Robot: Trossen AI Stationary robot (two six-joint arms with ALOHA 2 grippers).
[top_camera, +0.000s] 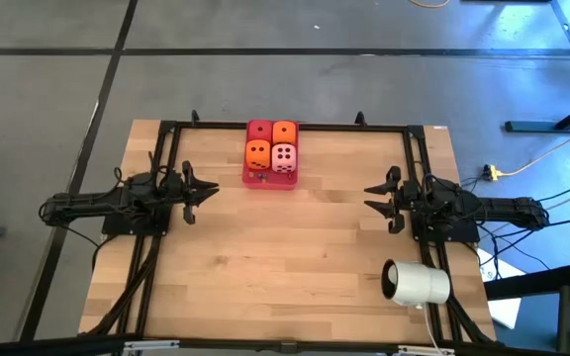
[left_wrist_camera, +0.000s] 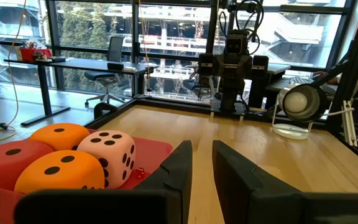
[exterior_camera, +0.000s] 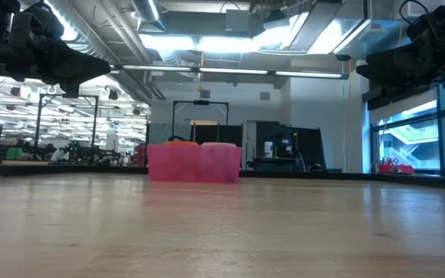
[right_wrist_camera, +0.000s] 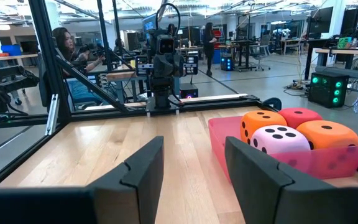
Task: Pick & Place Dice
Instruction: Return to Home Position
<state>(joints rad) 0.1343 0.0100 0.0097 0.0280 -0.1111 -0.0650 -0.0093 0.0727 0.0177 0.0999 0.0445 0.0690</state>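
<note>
All four dice sit packed together in the pink tray [top_camera: 269, 182] at the far middle of the tabletop [top_camera: 295, 257]: the near orange die [top_camera: 257, 153] beside the pale pink die [top_camera: 284, 155], with the red die [top_camera: 259, 130] and the far orange die [top_camera: 284, 132] behind them. The placing looks finished, and what is left is to park the arms. The left pincer [top_camera: 209, 191] hangs at the left edge of the tabletop, its fingers parted by a narrow gap and holding nothing. The right pincer [top_camera: 369, 198] hangs at the right edge with its fingers spread wider, also empty. Both are well apart from the tray and face each other across bare wood. To finish well, each arm should fold straight back along its own side, staying raised above the wood and not swinging toward the middle, so that nothing nudges the tray or tips a die out. The right arm should also stay clear of the white cylinder [top_camera: 416, 283], which lies just nearer along its side. A slow, even retraction should be enough, and the fingers need no closing.
</note>
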